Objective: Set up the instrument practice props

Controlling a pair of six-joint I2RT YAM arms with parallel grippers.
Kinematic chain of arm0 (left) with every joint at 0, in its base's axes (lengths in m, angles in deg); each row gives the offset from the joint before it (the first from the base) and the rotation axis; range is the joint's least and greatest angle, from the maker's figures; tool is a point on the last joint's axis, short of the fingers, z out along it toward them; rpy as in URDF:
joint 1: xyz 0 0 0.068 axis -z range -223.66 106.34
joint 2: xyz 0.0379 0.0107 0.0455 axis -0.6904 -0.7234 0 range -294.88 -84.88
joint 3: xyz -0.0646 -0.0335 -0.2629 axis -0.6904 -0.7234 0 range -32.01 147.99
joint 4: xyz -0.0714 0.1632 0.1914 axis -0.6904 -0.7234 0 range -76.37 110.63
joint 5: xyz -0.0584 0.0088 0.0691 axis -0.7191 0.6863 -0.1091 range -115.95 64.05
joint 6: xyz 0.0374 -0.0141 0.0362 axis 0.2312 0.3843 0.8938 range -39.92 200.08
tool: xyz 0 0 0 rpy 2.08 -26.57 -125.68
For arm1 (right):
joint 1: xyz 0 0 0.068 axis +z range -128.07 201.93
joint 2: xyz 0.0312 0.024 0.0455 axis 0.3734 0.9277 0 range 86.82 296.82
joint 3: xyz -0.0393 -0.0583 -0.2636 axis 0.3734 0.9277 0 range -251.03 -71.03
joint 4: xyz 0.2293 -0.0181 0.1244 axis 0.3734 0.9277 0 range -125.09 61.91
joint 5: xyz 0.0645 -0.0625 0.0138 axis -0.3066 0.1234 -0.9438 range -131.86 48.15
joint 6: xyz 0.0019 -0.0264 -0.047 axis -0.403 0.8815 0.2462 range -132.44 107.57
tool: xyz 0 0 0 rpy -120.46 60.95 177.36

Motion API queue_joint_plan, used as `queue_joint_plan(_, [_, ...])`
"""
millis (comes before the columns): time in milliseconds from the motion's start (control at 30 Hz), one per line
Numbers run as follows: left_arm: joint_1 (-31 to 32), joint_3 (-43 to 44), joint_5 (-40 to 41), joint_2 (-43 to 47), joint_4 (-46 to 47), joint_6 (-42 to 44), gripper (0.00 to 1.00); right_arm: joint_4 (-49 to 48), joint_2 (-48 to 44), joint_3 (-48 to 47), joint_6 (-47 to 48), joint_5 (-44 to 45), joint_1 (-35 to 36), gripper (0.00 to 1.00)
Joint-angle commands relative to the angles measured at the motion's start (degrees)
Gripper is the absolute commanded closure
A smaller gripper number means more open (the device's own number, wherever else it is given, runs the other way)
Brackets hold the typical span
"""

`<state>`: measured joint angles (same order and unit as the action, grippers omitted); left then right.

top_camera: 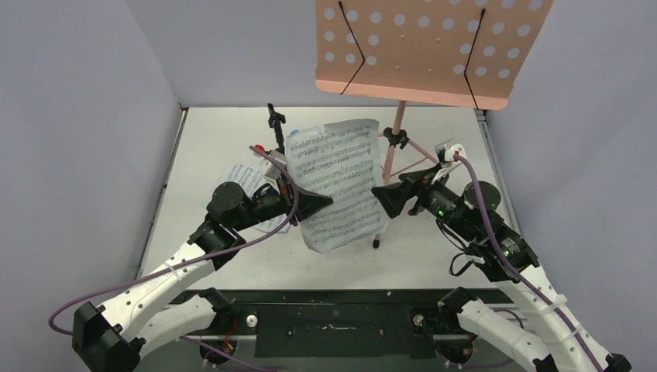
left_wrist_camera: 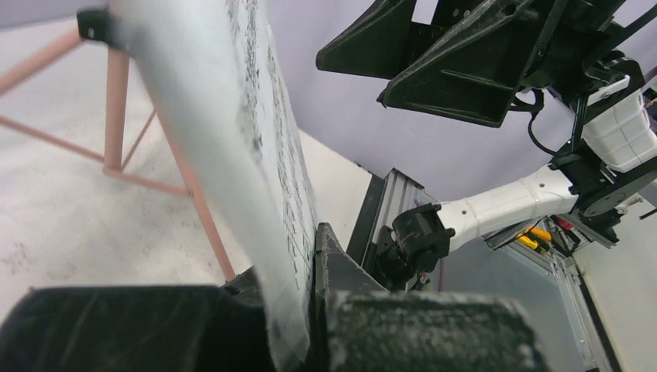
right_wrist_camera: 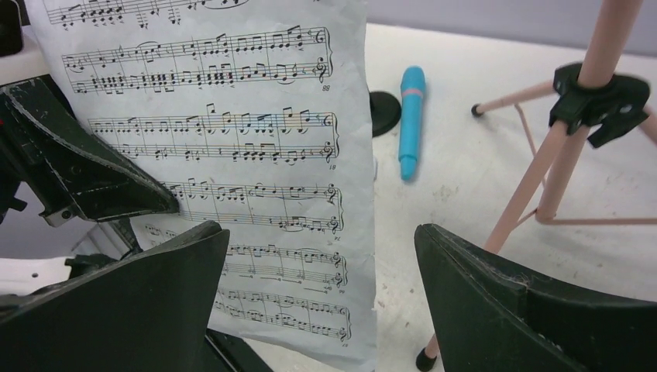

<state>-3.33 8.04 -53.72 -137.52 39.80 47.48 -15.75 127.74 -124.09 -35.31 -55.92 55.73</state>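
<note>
The left gripper (top_camera: 324,203) is shut tight on the left side of the sheet-music page (top_camera: 341,155) and holds it up, long side standing tall. The right gripper (top_camera: 381,197) is wide apart beside the page's right edge. The pink music stand (top_camera: 434,46) waits higher up, farther back.

I log: music stand (top_camera: 411,74) pink, punched with rows of round holes; sheet-music page (right_wrist_camera: 256,155) white, black staves; microphone (right_wrist_camera: 411,122) bright blue, pink band; table (right_wrist_camera: 465,101) off-white, faintly speckled.
</note>
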Motion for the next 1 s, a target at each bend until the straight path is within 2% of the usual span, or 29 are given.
queue_joint_plan(0, [-0.3,8.1,-3.1,-0.7,-0.1,5.1,1.00,0.9,1.7,-7.0,2.4,2.8,0.3,0.06])
queue_joint_plan(133, [-0.3,14.1,-3.9,-1.9,-2.3,8.4,1.00,2.1,3.0,-11.3,2.8,3.5,0.2,0.05])
queue_joint_plan(200, [-0.3,17.0,-1.5,-2.2,-3.5,9.7,1.00,1.8,3.0,-12.8,2.8,3.9,0.2,0.04])
queue_joint_plan(367, [-0.4,25.0,0.1,-5.7,-2.0,12.0,1.00,2.2,4.9,-17.2,3.5,5.1,0.2,0.03])
queue_joint_plan(567, [-0.3,36.5,-3.3,-12.9,-1.1,10.1,1.00,3.5,7.9,-23.1,4.8,7.1,0.2,0.02])
queue_joint_plan(667, [-0.4,41.0,-2.4,-15.7,-0.8,9.9,1.00,4.3,9.7,-26.0,5.5,7.5,0.2,0.02])
queue_joint_plan(800, [-3.2,43.7,0.5,-18.6,3.8,3.1,1.00,6.4,12.7,-30.5,7.0,7.1,0.2,0.02])
queue_joint_plan(967, [-4.3,48.5,1.3,-22.1,5.2,1.7,1.00,6.3,15.9,-33.1,8.0,3.8,0.2,0.02])
